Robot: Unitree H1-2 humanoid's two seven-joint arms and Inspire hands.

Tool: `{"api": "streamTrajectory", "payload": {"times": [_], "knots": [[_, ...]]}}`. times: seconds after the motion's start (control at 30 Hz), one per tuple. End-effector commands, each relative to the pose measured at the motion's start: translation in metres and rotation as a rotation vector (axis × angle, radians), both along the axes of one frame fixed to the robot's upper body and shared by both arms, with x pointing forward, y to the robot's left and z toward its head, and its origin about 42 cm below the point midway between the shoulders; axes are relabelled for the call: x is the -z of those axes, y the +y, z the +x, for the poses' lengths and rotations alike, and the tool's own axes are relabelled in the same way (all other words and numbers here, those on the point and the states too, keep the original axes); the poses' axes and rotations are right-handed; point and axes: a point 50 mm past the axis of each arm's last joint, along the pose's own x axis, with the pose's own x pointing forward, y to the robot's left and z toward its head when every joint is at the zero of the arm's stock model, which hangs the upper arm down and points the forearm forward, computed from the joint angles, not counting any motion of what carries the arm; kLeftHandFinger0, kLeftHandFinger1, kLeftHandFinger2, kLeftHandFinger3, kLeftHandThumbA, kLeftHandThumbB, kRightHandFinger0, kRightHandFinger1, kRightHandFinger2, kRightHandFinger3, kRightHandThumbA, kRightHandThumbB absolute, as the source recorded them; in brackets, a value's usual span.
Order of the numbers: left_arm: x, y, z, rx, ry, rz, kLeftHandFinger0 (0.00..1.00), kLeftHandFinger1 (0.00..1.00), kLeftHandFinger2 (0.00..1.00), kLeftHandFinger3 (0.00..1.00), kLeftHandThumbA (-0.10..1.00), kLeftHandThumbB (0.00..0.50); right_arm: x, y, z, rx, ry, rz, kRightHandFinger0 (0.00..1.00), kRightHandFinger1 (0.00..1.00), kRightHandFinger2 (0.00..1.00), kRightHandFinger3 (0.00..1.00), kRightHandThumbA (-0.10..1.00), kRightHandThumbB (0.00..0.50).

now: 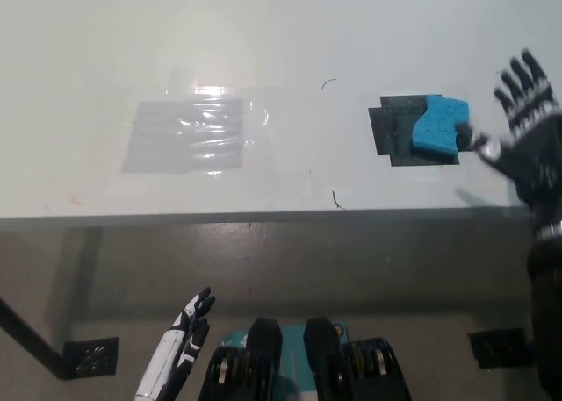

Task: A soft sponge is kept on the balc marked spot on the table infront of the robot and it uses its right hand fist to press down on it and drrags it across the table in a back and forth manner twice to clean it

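A blue sponge (pixel 438 125) lies on the black marked patch (pixel 392 134) at the table's right side, covering the patch's right part. My black right hand (pixel 525 131) is open with fingers spread, raised just right of the sponge and apart from it, near the table's front edge. It holds nothing. My white left hand (pixel 183 348) rests low at the lower left, below the table edge, fingers apart and empty.
A clear shiny taped rectangle (pixel 186 134) sits on the white table (pixel 281 41) at centre left. Small pen marks (pixel 336 199) dot the surface near the front edge. A black floor marker (pixel 90 355) shows under the table at lower left.
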Motion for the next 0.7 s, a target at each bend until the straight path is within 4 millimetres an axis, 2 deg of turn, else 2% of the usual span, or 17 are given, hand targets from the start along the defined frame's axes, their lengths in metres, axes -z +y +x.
{"api": "streamTrajectory", "payload": {"times": [0.0,0.07,0.13,0.17,0.27,0.3,0.33,0.37,0.4,0.47,0.5,0.6,0.67], "knots": [[-0.018,0.008,0.013,0.028,-0.074,0.009,1.00,1.00,1.00,1.00,1.00,0.118,-0.082,0.050,-0.172,-0.203,-0.587,-0.089,1.00,1.00,1.00,1.00,1.00,0.371],[-0.018,0.008,0.013,0.024,-0.062,0.004,1.00,1.00,1.00,1.00,1.00,0.138,-0.041,0.044,-0.161,-0.151,-0.448,-0.124,1.00,1.00,1.00,1.00,1.00,0.331],[-0.017,0.008,0.012,0.017,-0.058,-0.002,1.00,1.00,1.00,1.00,1.00,0.143,-0.001,0.040,-0.145,-0.091,-0.322,-0.138,1.00,1.00,1.00,1.00,1.00,0.315],[-0.016,0.007,0.010,0.014,-0.055,-0.006,1.00,1.00,1.00,1.00,1.00,0.149,0.013,0.039,-0.141,-0.078,-0.260,-0.142,1.00,1.00,1.00,1.00,1.00,0.334],[-0.013,0.005,0.009,0.018,-0.059,-0.014,1.00,1.00,1.00,1.00,1.00,0.149,0.066,0.031,-0.125,-0.067,-0.060,-0.130,1.00,1.00,1.00,1.00,1.00,0.290],[-0.013,0.004,0.009,0.019,-0.059,-0.014,1.00,1.00,1.00,1.00,1.00,0.152,0.071,0.030,-0.124,-0.067,-0.034,-0.122,1.00,1.00,1.00,1.00,1.00,0.286],[-0.014,0.003,0.010,0.020,-0.066,-0.013,1.00,1.00,1.00,1.00,1.00,0.132,0.090,0.027,-0.122,-0.066,0.062,-0.110,1.00,1.00,1.00,1.00,1.00,0.233],[-0.014,0.003,0.010,0.019,-0.071,-0.013,1.00,1.00,1.00,1.00,1.00,0.133,0.101,0.025,-0.118,-0.061,0.096,-0.114,1.00,1.00,1.00,1.00,1.00,0.200],[-0.015,0.004,0.012,0.017,-0.076,-0.015,1.00,1.00,1.00,1.00,1.00,0.133,0.106,0.025,-0.115,-0.058,0.111,-0.115,1.00,1.00,1.00,1.00,1.00,0.186],[-0.016,0.005,0.013,0.009,-0.068,-0.013,1.00,1.00,1.00,1.00,1.00,0.162,0.124,0.024,-0.109,-0.066,0.173,-0.110,1.00,1.00,1.00,1.00,1.00,0.158],[-0.016,0.005,0.013,0.011,-0.073,-0.008,1.00,1.00,1.00,1.00,1.00,0.157,0.127,0.023,-0.108,-0.068,0.188,-0.109,1.00,1.00,1.00,1.00,1.00,0.179],[-0.020,0.006,0.019,0.017,-0.080,-0.011,1.00,1.00,1.00,1.00,1.00,0.149,0.127,0.020,-0.100,-0.080,0.211,-0.119,1.00,1.00,1.00,1.00,1.00,0.155],[-0.019,0.005,0.019,0.015,-0.073,-0.018,1.00,1.00,1.00,1.00,1.00,0.160,0.128,0.020,-0.099,-0.091,0.219,-0.113,1.00,1.00,1.00,1.00,1.00,0.114]]}}
